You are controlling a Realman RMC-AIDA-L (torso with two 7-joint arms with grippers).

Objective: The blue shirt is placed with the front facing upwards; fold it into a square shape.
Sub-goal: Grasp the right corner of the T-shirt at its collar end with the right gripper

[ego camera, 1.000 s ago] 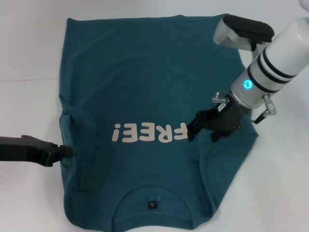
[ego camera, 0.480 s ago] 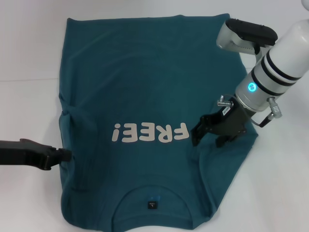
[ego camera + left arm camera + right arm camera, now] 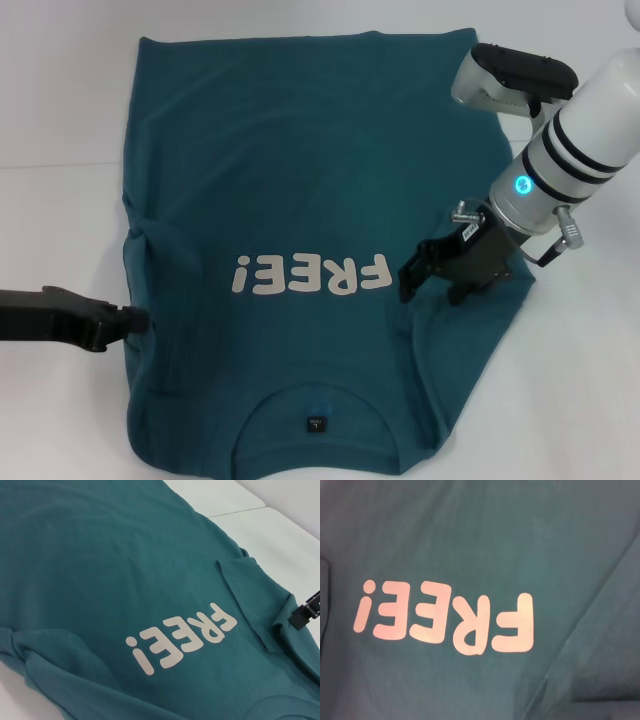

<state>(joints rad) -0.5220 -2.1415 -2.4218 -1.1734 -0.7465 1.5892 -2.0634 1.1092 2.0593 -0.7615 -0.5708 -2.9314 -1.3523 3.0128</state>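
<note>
**Shirt flat, both sleeves tucked in, pincers at the side edges**

White table (image 3: 60, 100) is covered mid-frame by the blue shirt (image 3: 300, 160), laid front up with the collar (image 3: 316, 408) nearest the robot and the hem at the far side. "FREE!" print (image 3: 308, 275) is seen across the chest. Both sleeves appear folded inward onto the body.

Handling, as judged: thin cotton, light, limp, no stiffness, so it will sag and crease if lifted from one point. Best taken at doubled layers: the folded side edges or shoulder seams, both sides together.

Left pincer (image 3: 135, 319) is held low over the table at the shirt's left edge, arm reaching in flat from the side; fingers are shut. Right pincer (image 3: 428, 278) is angled steeply down over the folded right sleeve beside the print, fingers apparently spread, nothing pinched.
</note>
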